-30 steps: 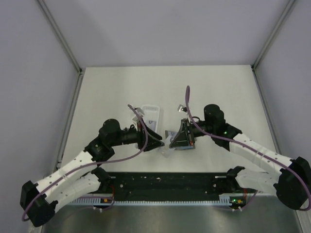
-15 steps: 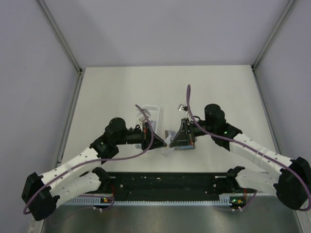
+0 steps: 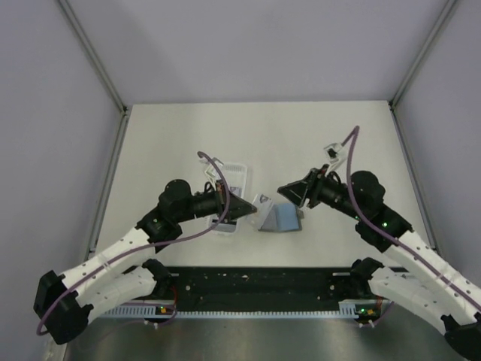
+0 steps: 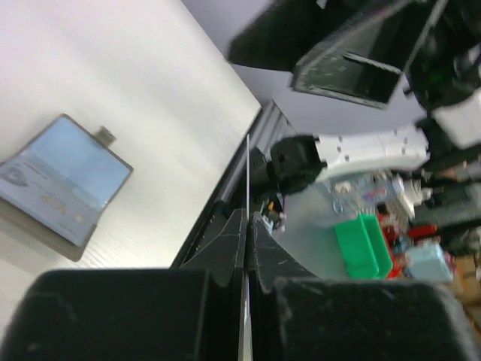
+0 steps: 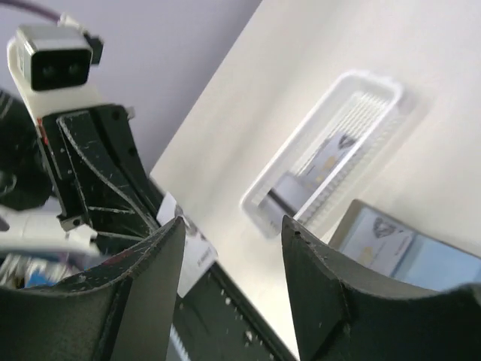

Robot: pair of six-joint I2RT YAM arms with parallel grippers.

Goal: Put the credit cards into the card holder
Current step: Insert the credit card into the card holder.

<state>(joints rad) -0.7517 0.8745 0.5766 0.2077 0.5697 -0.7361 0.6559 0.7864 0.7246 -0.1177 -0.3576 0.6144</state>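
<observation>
The card holder lies open and flat on the table, bluish-grey pockets up, and a card shows in one pocket. It also appears at the left of the left wrist view. My left gripper is shut on a thin pale credit card, seen edge-on between its fingers, just left of the holder. My right gripper hangs open and empty above the holder's far right edge, its jaws wide apart. More credit cards lie in the white tray.
The long white tray sits behind the left gripper, on the far side from the arm bases. A black rail runs along the table's near edge. Grey walls enclose the table on three sides.
The right gripper opened, let go of the card and drew back to the right. The holder still lies flat and open. The left gripper closed on that card.
</observation>
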